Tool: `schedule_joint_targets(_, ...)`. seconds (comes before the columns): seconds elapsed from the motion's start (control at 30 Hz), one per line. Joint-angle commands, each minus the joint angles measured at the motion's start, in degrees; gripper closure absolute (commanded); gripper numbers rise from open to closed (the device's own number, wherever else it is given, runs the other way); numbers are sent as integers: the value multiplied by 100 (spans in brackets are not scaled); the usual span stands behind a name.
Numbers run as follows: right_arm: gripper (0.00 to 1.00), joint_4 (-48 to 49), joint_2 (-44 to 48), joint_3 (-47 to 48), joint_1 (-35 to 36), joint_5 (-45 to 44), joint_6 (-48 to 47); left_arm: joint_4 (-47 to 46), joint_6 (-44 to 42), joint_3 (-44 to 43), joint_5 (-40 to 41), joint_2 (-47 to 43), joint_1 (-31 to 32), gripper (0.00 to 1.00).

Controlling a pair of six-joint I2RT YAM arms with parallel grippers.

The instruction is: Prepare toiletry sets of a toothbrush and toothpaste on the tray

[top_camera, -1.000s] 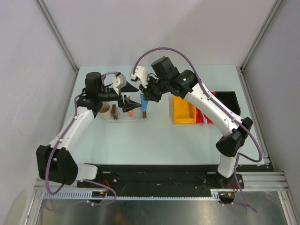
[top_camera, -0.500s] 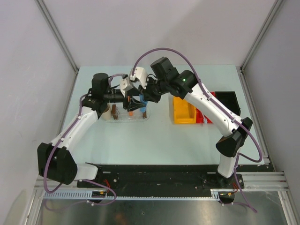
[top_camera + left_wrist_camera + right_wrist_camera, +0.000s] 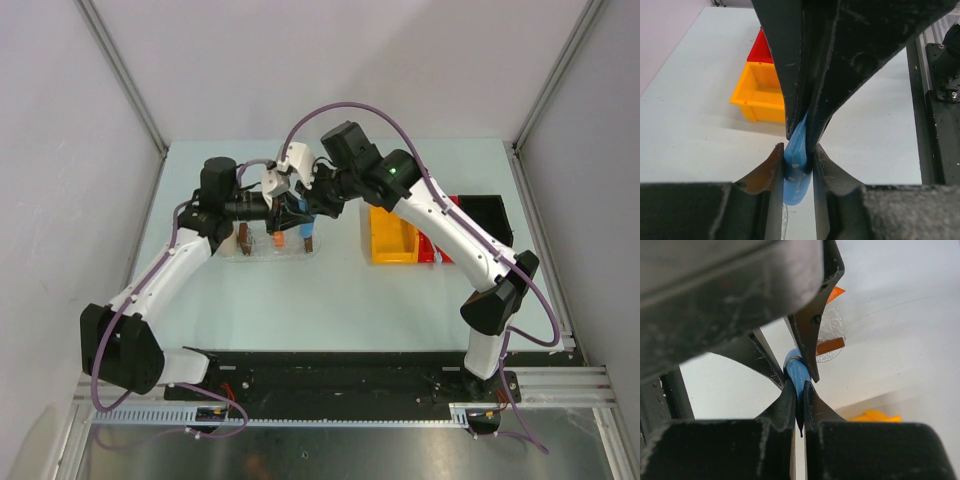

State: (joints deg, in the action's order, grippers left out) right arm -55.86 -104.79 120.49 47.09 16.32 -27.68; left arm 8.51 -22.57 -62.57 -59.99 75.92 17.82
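The blue toothpaste (image 3: 797, 157) tube hangs in the air above the tray (image 3: 262, 254), pinched from both ends. My left gripper (image 3: 798, 150) presses it on both sides from the left. My right gripper (image 3: 798, 390) is shut on its flat crimped end. In the top view the two grippers meet tip to tip, left gripper (image 3: 291, 213) and right gripper (image 3: 311, 208), with the blue toothpaste (image 3: 304, 227) between them. An orange toothpaste (image 3: 278, 240) tube lies in the clear tray between its brown end blocks (image 3: 309, 243). The toothbrush is hidden.
A yellow bin (image 3: 392, 237) stands right of the tray, with a red bin (image 3: 428, 245) and a black bin (image 3: 487, 212) beyond it. The yellow bin (image 3: 760, 92) and red bin (image 3: 765, 47) also show behind the jaws in the left wrist view.
The left arm has swung right toward the right gripper, and its jaws have closed onto the blue tube. The right gripper has stayed in place, still holding the tube.
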Motion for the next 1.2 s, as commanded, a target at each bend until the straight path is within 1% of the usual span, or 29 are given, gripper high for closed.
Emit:
schedule_joint_targets(0.0,94,145,126,265,55,-164,35,-69,-116,77,92,-112,28,83)
schedule_joint_targets(0.1,83,163,161,274,63,-269,43,-78,-160,139,127,-139,28,89)
schedule_joint_targets(0.13,78,163,178,291,55,-322,52,-69,-160,157,128,-156,28,92)
schedule_joint_targets(0.2,74,180,222,309,37,-340,61,-78,-186,192,119,-165,28,97)
schedule_joint_targets(0.23,71,180,222,309,2,-340,79,-78,-187,201,119,-157,28,98)
schedule_joint_targets(0.4,60,180,328,388,-139,-331,140,-69,-213,262,127,-200,19,100)
schedule_joint_targets(0.53,57,180,433,370,-279,-348,167,-69,-134,227,294,-201,19,100)
schedule_joint_targets(0.57,57,180,460,370,-314,-357,167,-78,-108,201,442,-200,28,100)
schedule_joint_targets(0.63,57,198,547,344,-376,-349,167,-183,154,183,636,-174,28,100)
schedule_joint_targets(0.67,57,207,574,327,-437,-366,167,-366,269,209,933,-157,28,100)
schedule_joint_targets(0.7,57,224,591,283,-464,-392,167,-507,375,244,1067,-156,28,100)
schedule_joint_targets(0.73,57,242,653,274,-490,-401,175,-691,654,393,1242,-183,28,100)
schedule_joint_targets(0.77,56,250,679,248,-543,-401,175,-1293,849,525,1426,-270,28,100)
schedule_joint_targets(0.8,56,251,697,230,-543,-410,175,-1613,1024,674,1768,-340,19,100)
schedule_joint_targets(0.83,56,259,732,186,-560,-410,175,-1894,1313,945,1902,-402,19,100)
schedule_joint_targets(0.87,56,268,750,177,-578,-419,175,-2315,1438,1035,1990,-490,19,100)
schedule_joint_targets(0.93,56,286,820,81,-596,-419,184,-2564,1745,1184,2306,-526,37,100)
schedule_joint_targets(1.03,56,312,890,-60,-622,-436,184,-3108,2106,1509,2772,-596,81,100)
schedule_joint_targets(1.07,56,321,917,-104,-631,-436,184,-3467,2160,1606,2851,-622,98,100)
schedule_joint_targets(1.1,56,338,926,-139,-648,-436,184,-3636,2221,1712,3122,-709,159,100)
schedule_joint_targets(1.17,56,347,969,-210,-666,-419,184,-4111,2213,2028,3352,-798,273,100)
